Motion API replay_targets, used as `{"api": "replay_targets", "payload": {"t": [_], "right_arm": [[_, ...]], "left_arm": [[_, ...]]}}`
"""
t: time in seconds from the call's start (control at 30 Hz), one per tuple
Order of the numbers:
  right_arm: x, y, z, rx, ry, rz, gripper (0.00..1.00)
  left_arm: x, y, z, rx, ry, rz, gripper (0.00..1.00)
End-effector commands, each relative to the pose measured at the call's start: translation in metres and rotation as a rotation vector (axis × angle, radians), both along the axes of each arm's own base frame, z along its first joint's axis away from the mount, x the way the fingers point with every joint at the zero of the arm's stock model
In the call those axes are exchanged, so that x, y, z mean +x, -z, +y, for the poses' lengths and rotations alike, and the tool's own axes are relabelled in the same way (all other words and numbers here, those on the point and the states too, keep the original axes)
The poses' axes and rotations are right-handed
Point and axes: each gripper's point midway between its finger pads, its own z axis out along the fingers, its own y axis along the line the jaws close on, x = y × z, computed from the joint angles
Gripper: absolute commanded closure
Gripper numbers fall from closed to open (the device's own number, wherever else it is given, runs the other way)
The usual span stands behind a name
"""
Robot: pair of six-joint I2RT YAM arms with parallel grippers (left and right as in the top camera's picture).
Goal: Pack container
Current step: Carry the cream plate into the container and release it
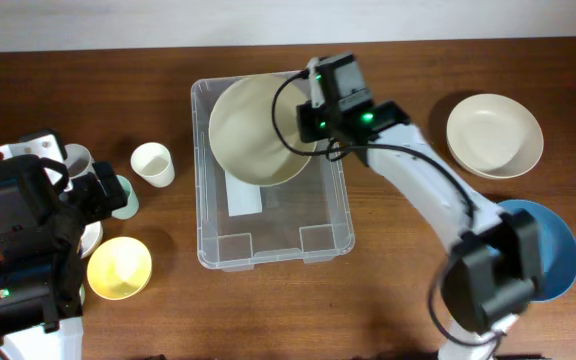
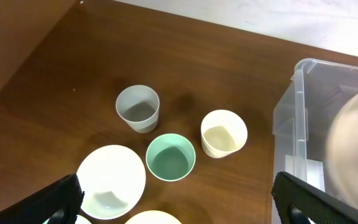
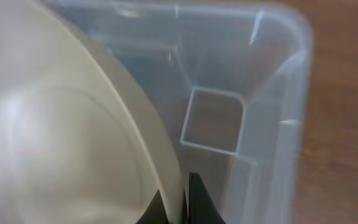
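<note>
Container (image 1: pixel 273 262) mid-table, large cream bowl (image 1: pixel 253 130) tilted in its far end.
Right gripper (image 3: pixel 180 208) clamped on the bowl's rim. Left gripper (image 2: pixel 179 202) spread wide, holding nothing, above green cup (image 2: pixel 171 157) left of container; grey cup (image 2: pixel 138 109) and cream cup (image 2: pixel 224 134) beside it.

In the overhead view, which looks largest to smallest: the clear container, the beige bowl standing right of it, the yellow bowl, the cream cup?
Largest to smallest:
1. clear container
2. beige bowl on the table
3. yellow bowl
4. cream cup
</note>
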Motion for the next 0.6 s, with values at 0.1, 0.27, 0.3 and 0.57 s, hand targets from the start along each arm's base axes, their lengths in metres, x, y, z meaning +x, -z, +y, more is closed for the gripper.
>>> {"api": "replay_targets", "payload": {"t": [0.1,0.27,0.3,0.57], "right_arm": [[0.001,0.052,0.01,-0.068,-0.015,0.07,0.96],[0.0,0.062,0.012,-0.078,-0.022,0.085,0.89],[0.0,0.061,0.012,-0.077,-0.022,0.084,0.78],[-0.009,-0.018,0.013,-0.091,-0.077,0.025,0.61]], "left_arm": [[0.004,-0.001,0.002,-0.013,-0.01,0.0,0.01],[0.007,0.003,0.003,-0.017,-0.011,0.015,0.01],[0.007,0.004,0.003,-0.017,-0.011,0.016,0.01],[0.007,0.003,0.003,-0.016,-0.011,0.016,0.01]]}}
